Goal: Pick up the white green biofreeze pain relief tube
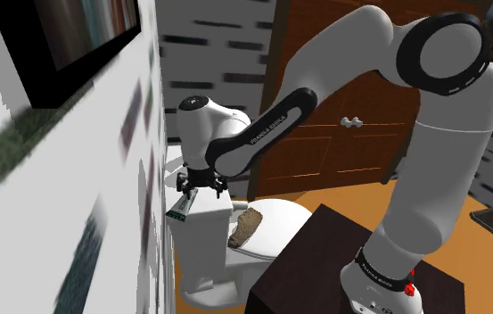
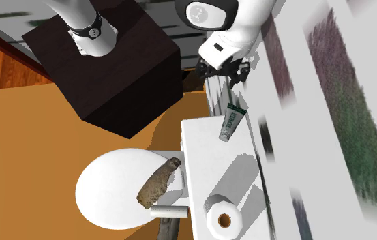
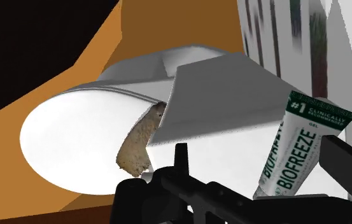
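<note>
Franka arm reaches from the dark stand (image 1: 360, 268) over to a white toilet set against the patterned wall. Black gripper (image 1: 198, 188) hangs just over the tank lid (image 2: 200, 157), at the wall end of it. Fingers stand apart, nothing clasped between them, hand is open.

Biofreeze tube (image 3: 302, 149) lies flat on the tank lid, white body with green lettering and a green band across its flat crimped end. In the wrist view it sits between the two fingers, nearer one of them; cannot tell if that finger touches it. In the second exterior view it is at the lid's end nearest the arm, close to the wall-side edge, with the gripper just beside it and apart from it.

Toilet paper roll (image 2: 224, 219) stands on the far end of the same tank lid, well apart from the tube. Brown rough-textured lump (image 2: 158, 182) rests on the closed seat lid (image 2: 108, 191), up against the tank front. Short white cylinder (image 2: 168, 212) lies by the tank front near the roll.

Orange floor (image 2: 23, 150) around the toilet. Brown wooden door (image 1: 360, 107) behind the arm in the shoulder view, dark-framed panel (image 1: 66, 40) high on the wall
</note>
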Tool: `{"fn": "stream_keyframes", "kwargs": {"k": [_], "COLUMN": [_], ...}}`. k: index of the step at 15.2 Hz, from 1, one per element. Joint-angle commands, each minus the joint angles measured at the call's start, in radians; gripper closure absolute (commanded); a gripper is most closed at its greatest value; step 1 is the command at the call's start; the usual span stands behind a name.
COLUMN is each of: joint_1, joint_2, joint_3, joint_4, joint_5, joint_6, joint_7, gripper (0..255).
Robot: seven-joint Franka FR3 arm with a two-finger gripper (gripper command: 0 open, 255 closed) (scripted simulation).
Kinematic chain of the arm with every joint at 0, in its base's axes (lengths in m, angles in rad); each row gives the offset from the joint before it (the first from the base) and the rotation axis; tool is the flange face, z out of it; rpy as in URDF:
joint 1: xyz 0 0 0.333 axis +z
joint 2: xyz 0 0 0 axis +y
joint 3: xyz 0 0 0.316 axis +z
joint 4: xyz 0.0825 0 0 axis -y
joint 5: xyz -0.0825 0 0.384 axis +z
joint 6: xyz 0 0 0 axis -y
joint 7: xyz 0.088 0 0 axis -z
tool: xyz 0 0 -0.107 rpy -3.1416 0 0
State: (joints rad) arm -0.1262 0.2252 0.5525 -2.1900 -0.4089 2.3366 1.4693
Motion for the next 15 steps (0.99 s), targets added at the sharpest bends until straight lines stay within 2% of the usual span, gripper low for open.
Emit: {"fn": "stream_keyframes", "kwargs": {"k": [1,5,10,15], "joint_1": [0.033,0.109,0.189,0.215], "joint_2": [0.088,0.247,0.433,0.473], "joint_3": [-0.036,-0.116,-0.207,-0.241], "joint_4": [0.072,0.229,0.449,0.461], "joint_5": [-0.087,-0.197,-0.270,-0.279], "joint_6": [-0.007,-0.034,-0.082,-0.050], "joint_7": [0.106,0.257,0.385,0.400], "gripper": [0,0,0,0]}}
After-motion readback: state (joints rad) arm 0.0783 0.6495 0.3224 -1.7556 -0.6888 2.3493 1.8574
